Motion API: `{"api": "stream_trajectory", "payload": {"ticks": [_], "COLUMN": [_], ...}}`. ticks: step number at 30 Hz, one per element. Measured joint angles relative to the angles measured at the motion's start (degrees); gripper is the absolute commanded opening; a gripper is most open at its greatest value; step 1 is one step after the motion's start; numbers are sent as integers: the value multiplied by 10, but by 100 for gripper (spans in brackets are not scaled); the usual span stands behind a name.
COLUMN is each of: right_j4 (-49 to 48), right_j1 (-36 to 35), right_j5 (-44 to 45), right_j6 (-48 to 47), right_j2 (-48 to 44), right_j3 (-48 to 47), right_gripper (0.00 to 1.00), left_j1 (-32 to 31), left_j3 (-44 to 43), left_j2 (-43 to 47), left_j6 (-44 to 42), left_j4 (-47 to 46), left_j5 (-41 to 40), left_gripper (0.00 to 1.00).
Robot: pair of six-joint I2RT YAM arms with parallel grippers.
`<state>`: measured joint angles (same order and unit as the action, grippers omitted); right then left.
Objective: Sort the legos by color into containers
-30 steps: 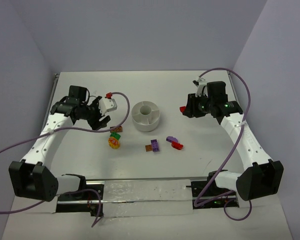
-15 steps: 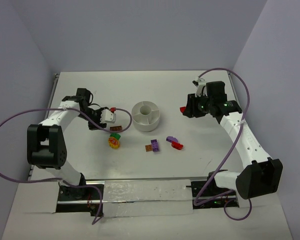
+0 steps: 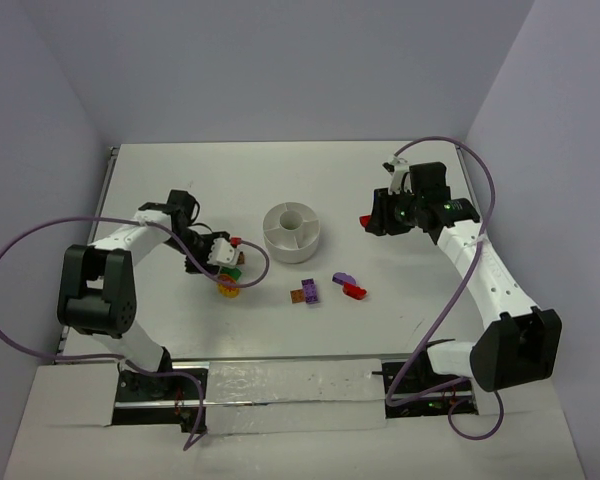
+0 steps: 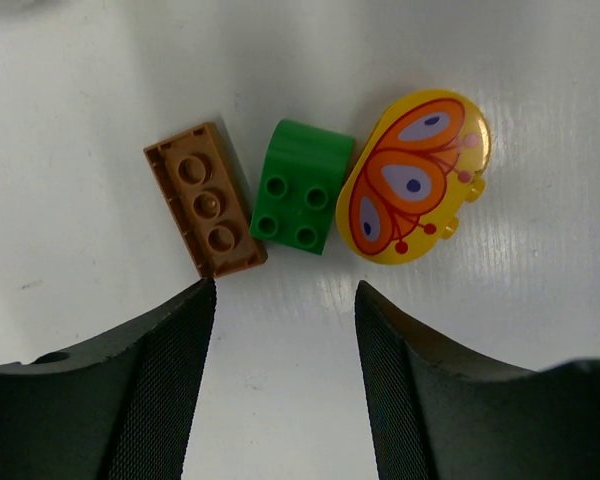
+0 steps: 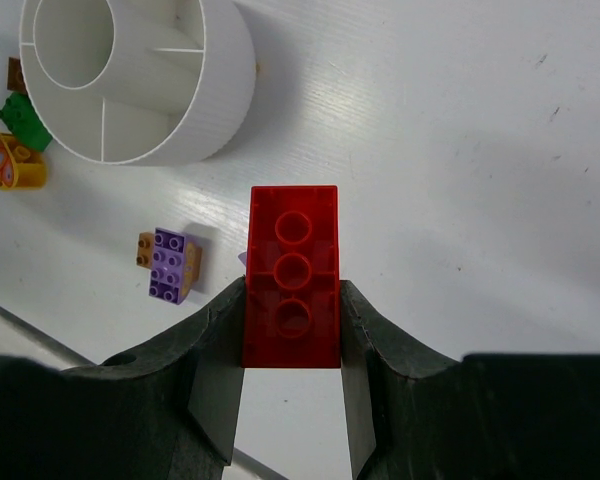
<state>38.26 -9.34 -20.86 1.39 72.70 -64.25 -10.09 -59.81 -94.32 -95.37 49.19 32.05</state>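
Note:
The white round dish (image 3: 292, 254) with wedge compartments stands mid-table, all visible compartments bare (image 5: 218, 92). My left gripper (image 4: 285, 300) is open, low over the table, its fingertips just short of a brown-orange plate (image 4: 205, 200), a green brick (image 4: 300, 188) and the round yellow-and-red piece (image 4: 415, 175), which lie side by side. From above, that gripper (image 3: 228, 264) partly covers this cluster left of the dish. My right gripper (image 5: 292, 310) is shut on a red brick (image 5: 292, 270), held in the air right of the dish (image 3: 364, 220).
In front of the dish lie a purple brick on a brown-orange one (image 3: 307, 291) (image 5: 170, 265), and a purple piece (image 3: 344, 278) beside a red piece (image 3: 355, 291). Purple cables loop off both arms. Walls close the table on three sides.
My left arm has moved straight down, bringing its gripper to the brown, green and yellow cluster, with the jaws a little narrower. The right arm with its red brick has barely moved.

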Motion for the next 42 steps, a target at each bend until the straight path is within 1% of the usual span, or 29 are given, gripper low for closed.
{"api": "stream_trajectory", "payload": {"ticks": [8, 17, 22, 29, 34, 42], "right_j4": [0, 0, 0, 0, 0, 0], "right_j1": [0, 0, 0, 0, 0, 0], "right_j5": [0, 0, -1, -2, -3, -3], "right_j6": [0, 0, 0, 0, 0, 0], "right_j2": [4, 7, 8, 9, 10, 10], "right_j3": [0, 0, 0, 0, 0, 0], "right_gripper": [0, 0, 0, 0, 0, 0], "left_j1": [-31, -67, -80, -98, -107, -116], "left_j3": [10, 11, 9, -14, -30, -30], "left_j2": [0, -1, -11, -37, -50, -58], "left_j6": [-2, -9, -9, 0, 7, 3], "left_j4": [-4, -7, -5, -3, -2, -3], "left_j5": [2, -1, -12, -42, -55, -88], "left_gripper": [63, 55, 53, 56, 55, 54]}}
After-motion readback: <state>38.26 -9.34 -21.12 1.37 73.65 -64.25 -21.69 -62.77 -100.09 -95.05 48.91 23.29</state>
